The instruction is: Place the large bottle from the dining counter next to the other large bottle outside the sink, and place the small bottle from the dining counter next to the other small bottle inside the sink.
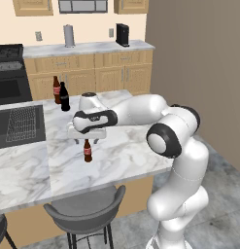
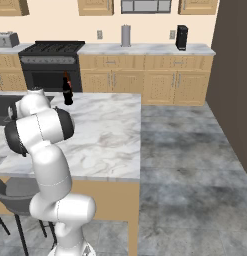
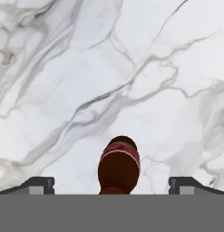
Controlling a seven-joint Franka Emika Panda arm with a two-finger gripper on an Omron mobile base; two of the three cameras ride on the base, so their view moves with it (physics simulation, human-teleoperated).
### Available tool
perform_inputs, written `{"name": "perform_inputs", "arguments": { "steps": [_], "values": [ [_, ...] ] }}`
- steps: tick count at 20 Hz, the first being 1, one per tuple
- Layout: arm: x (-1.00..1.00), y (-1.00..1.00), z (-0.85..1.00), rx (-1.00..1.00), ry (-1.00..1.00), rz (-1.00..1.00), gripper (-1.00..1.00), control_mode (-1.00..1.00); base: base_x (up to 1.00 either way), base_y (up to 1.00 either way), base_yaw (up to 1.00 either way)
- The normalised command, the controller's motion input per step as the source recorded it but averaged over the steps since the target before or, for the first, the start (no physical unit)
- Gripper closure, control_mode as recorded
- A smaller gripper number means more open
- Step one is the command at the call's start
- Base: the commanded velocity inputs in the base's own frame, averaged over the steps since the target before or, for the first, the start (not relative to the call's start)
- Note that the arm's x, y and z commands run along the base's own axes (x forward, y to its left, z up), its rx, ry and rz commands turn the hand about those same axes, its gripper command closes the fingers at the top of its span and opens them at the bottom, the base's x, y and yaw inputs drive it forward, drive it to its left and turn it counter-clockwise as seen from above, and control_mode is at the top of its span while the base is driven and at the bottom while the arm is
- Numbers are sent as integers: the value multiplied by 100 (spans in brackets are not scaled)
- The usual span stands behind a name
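One small bottle (image 1: pixel 87 151) stands upright on the marble desk (image 1: pixel 126 151), directly under the gripper (image 1: pixel 86 141), whose spread fingertips (image 3: pixel 41 185) sit well apart on either side of it, gripping nothing. Farther back, the large bottle (image 1: pixel 57 90) and the other large bottle (image 1: pixel 64 97) stand together beside the sink (image 1: pixel 19 126).

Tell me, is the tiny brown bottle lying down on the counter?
No, the small bottle stands upright on the dining counter, right beneath the end effector.
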Motion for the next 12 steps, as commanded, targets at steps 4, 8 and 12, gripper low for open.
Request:
{"name": "perform_inputs", "arguments": {
  "steps": [4, 8, 12],
  "values": [
    [5, 0, 0, 0, 0, 0, -100, -100, 0, 0, 0],
    [6, 0, 0, 0, 2, 0, -100, -100, 0, 0, 0],
    [2, 0, 0, 0, 2, 0, -100, -100, 0, 0, 0]
  ]
}}
